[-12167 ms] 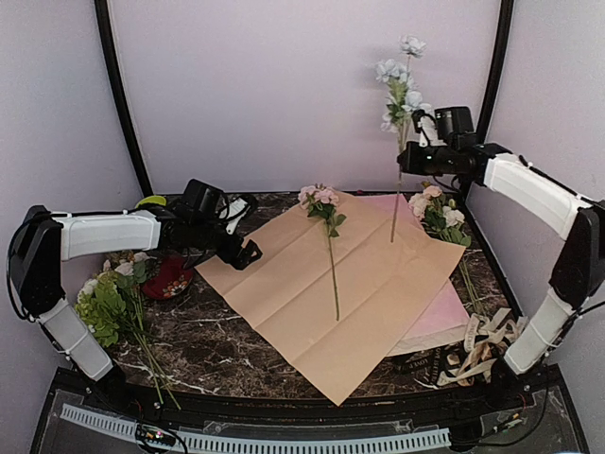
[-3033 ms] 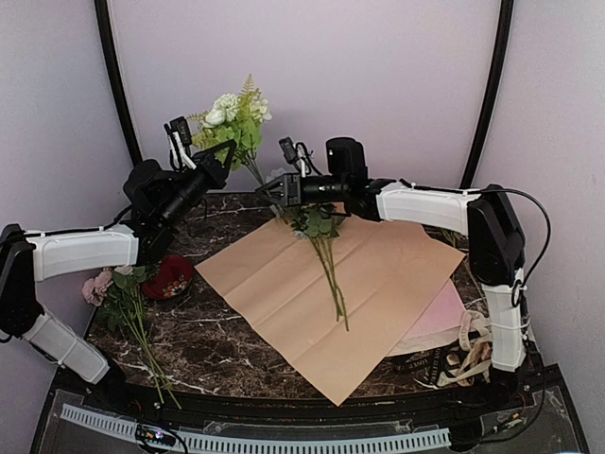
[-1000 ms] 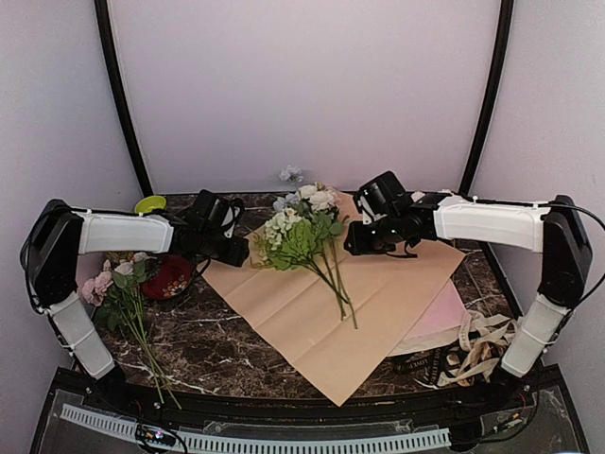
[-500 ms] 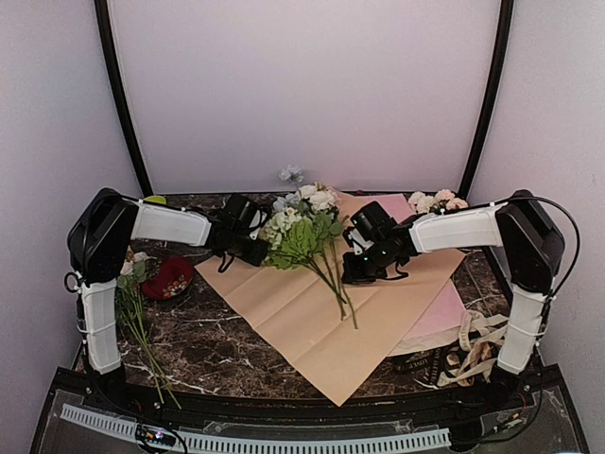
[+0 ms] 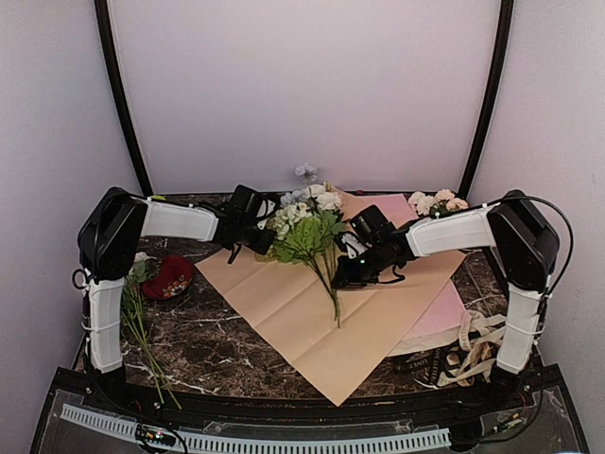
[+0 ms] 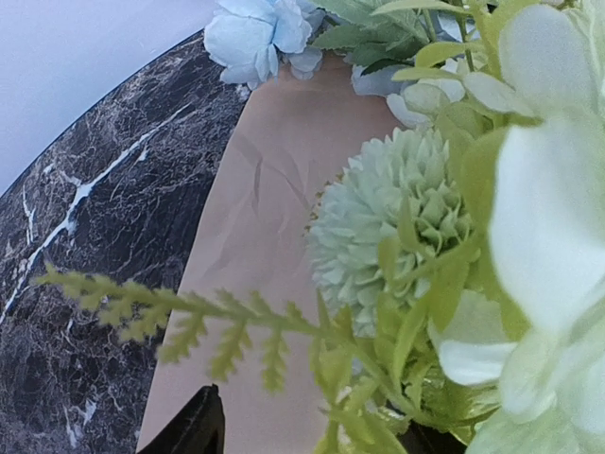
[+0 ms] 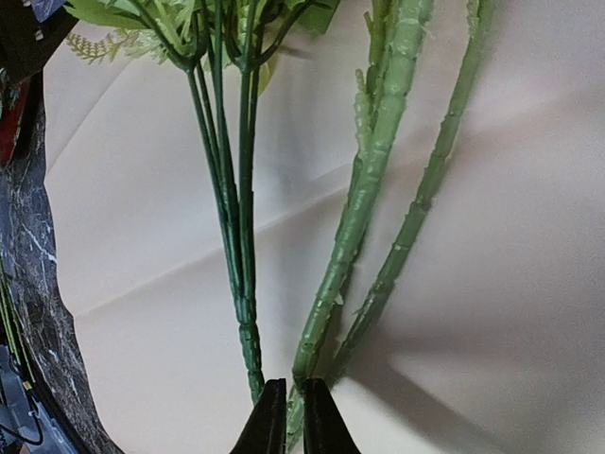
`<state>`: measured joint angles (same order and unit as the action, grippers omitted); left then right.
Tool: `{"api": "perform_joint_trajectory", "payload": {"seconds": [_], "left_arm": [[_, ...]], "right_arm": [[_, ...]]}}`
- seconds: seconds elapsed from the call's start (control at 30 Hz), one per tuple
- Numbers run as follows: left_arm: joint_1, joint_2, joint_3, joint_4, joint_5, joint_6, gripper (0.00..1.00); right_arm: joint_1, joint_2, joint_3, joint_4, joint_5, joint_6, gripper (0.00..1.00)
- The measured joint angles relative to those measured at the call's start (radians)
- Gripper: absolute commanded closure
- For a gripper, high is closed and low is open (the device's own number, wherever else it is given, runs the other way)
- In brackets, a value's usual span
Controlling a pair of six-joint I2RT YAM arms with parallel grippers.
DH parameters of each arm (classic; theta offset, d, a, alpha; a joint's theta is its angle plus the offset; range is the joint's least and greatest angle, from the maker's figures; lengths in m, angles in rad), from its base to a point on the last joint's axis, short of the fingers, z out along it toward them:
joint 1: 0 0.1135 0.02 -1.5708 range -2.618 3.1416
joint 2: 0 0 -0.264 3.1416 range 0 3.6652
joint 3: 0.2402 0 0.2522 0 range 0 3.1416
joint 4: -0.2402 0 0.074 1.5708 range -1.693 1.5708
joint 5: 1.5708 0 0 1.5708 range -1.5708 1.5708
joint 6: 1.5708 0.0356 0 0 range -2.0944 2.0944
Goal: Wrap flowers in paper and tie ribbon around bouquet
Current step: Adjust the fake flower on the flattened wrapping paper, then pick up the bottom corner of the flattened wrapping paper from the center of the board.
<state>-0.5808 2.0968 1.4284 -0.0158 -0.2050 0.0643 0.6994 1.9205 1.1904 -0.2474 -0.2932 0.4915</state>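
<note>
**Worktop:** The marble worktop (image 5: pixel 217 340) carries a tan kraft sheet (image 5: pixel 378 312). The sheet is laid cornerwise over a pink sheet (image 5: pixel 444 312), which shows past its right edge.

**Flowers:** The flowers (image 5: pixel 307 232) lie on the kraft sheet's far half. Blossoms and leaves are at its far corner, and the stems run toward its centre.

**Left gripper:** The left gripper (image 5: pixel 267 240) sits at the blossom end, over the sheet's far-left edge. Its jaws stand apart with fern and blossom heads between them. Whether they press the bunch cannot be told.

**Right gripper:** The right gripper (image 7: pixel 286 416) is low over the sheet at the stem end. Its jaws are all but closed, pinching a green stem at their tips.

**Ribbon:** The ribbon (image 5: pixel 419 362) lies off the sheet's near-right edge, well apart from both jaws.
</note>
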Motion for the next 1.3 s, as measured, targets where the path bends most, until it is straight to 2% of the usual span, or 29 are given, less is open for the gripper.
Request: {"api": "perform_joint_trajectory", "payload": {"seconds": [0.2,0.3,0.43,0.6,0.67,0.77,0.87,1.0,1.13,1.3], "left_arm": [[0.000,0.007,0.028,-0.001,-0.025,0.026,0.20],[0.000,0.003,0.033,0.000,-0.052,0.038,0.13],[0.000,-0.043,-0.002,0.002,-0.073,0.044,0.12],[-0.029,-0.286,-0.191,0.042,-0.070,0.075,0.13],[-0.081,-0.410,-0.285,0.076,-0.065,0.118,0.12],[-0.228,-0.585,-0.426,0.122,-0.003,0.196,0.14],[-0.363,-0.703,-0.555,0.134,0.152,0.246,0.20],[-0.470,-0.792,-0.717,0.157,0.336,0.307,0.21],[-0.592,-0.758,-0.796,0.206,0.399,0.420,0.21],[-0.690,-0.539,-0.725,0.232,0.388,0.555,0.22]], "right_arm": [[-0.003,-0.017,0.000,-0.028,-0.009,-0.012,0.85],[-0.008,-0.066,0.000,-0.084,0.017,-0.026,0.82],[-0.011,-0.154,-0.006,-0.155,0.074,-0.046,0.80],[-0.012,-0.249,-0.078,-0.185,0.101,-0.053,0.77],[-0.008,-0.273,-0.114,-0.190,0.095,-0.053,0.76],[0.002,-0.288,-0.150,-0.198,0.069,-0.056,0.75],[0.031,-0.289,-0.168,-0.203,0.042,-0.069,0.74],[0.072,-0.289,-0.210,-0.179,-0.007,-0.071,0.73],[0.105,-0.288,-0.262,-0.148,-0.030,-0.060,0.73],[0.146,-0.274,-0.293,-0.098,-0.038,-0.048,0.73]]}}
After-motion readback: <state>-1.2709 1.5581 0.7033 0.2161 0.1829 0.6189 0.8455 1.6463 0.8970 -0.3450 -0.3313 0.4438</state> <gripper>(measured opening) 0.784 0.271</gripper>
